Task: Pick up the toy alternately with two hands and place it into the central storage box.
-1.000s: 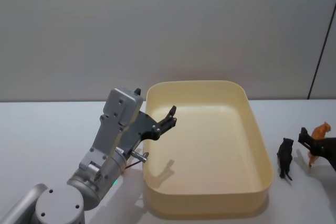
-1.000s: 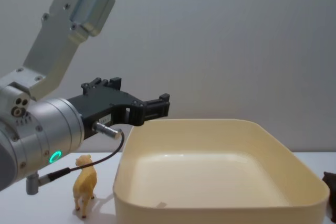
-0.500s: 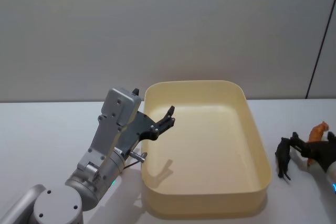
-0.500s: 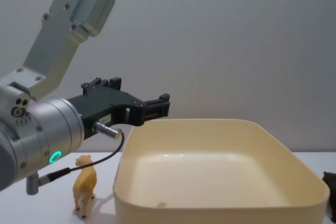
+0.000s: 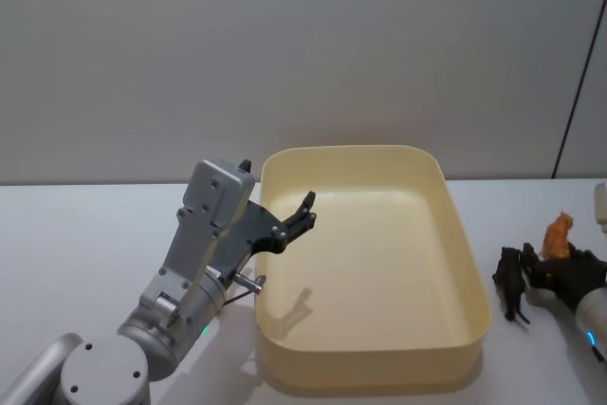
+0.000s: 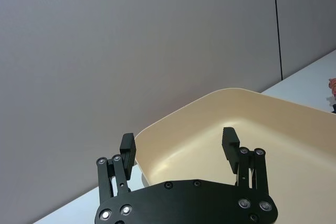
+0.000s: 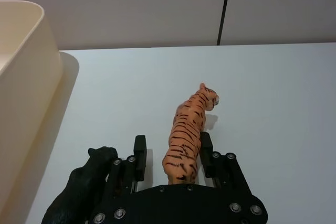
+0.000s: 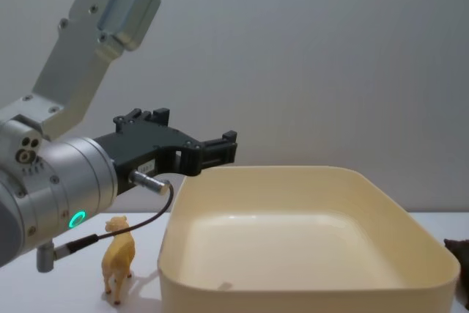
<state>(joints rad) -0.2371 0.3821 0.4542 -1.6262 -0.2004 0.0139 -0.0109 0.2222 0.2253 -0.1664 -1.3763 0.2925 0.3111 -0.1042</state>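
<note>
Straddling orange tiger (image 7: 186, 129): right claw (image 7: 172, 144), spread, black panther (image 7: 84, 184) just beside | hovering at left rim of box (image 5: 353, 151): left claw (image 6: 179, 140), spread

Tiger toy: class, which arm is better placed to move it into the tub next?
Right. The right gripper straddles the tiger; the left gripper, open and empty, hovers over the tub's left rim, far from it.

Left end effector (image 6: 179, 139) and right end effector (image 7: 172, 146) are black. At the right one, the tiger (image 7: 189, 129) is orange with black stripes, and the cat figure (image 7: 79, 195) beside it is plain black. The storage box (image 5: 370, 367) is pale cream-yellow and the counter (image 7: 131, 87) is white.
</note>
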